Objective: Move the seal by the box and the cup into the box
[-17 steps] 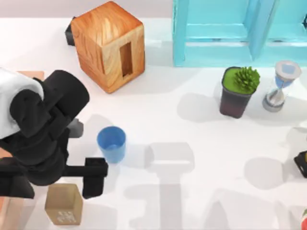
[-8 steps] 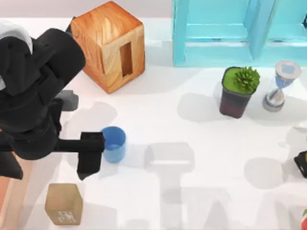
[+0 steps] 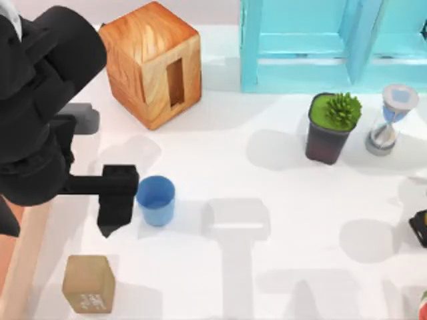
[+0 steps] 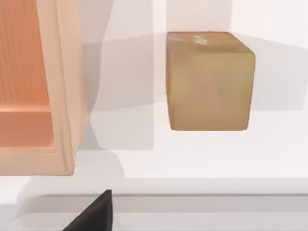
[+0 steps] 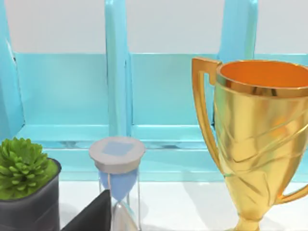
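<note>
Seal [image 3: 89,284] stands upright on the counter [image 3: 267,280], speckled face toward the near edge. Left gripper [image 3: 115,200] has moved farther from it, beside cup [image 3: 155,200]; its jaws' opening I cannot tell.

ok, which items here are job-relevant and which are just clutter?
Job: seal, cup, box, left gripper beside the cup.
Clutter: orange cube, turquoise frame, potted plant, hourglass, gold trophy.

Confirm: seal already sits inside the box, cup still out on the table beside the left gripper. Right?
Not quite. The seal is not in the box: the left wrist view shows it standing on the table beside the box's wall, apart from it. The rest holds: in the top view the cup is on the table beside the left gripper.
</note>
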